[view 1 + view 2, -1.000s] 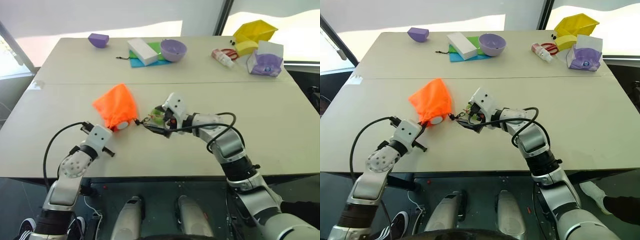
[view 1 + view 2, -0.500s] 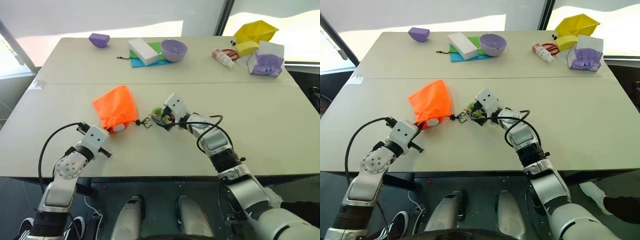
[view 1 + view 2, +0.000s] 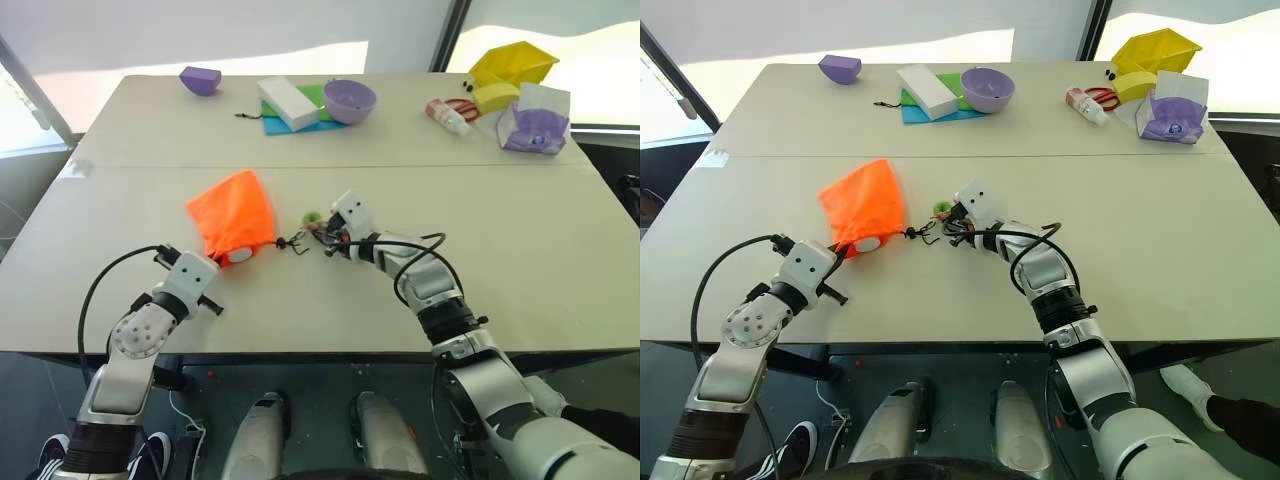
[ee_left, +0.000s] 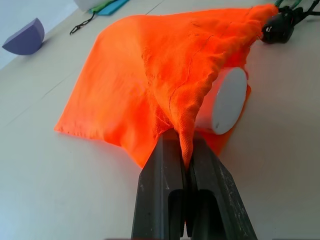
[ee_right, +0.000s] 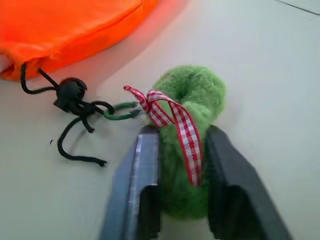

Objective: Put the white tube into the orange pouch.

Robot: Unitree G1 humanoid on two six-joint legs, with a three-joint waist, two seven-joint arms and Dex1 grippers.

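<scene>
Pouch [image 3: 232, 215] lies centre-left of frame, soft and limp, tube [image 4: 227, 102] end showing at its mouth; left gripper [image 4: 184, 165] pinches the mouth hem, right gripper [image 5: 181, 172] clamps the squashy pom-pom [image 5: 192, 107], likely best cord hold.

Silver-grey jointed arms, black looping cables, white wrist housings, black-fingered tools.

Bright daylight from windows behind table [image 3: 560, 260], far edge washed out with glare; soft faint shadows under objects; head views sharp, slight bend at edges; wrist views crisp up close, background soft, orange pouch [image 4: 165, 70] vivid
</scene>
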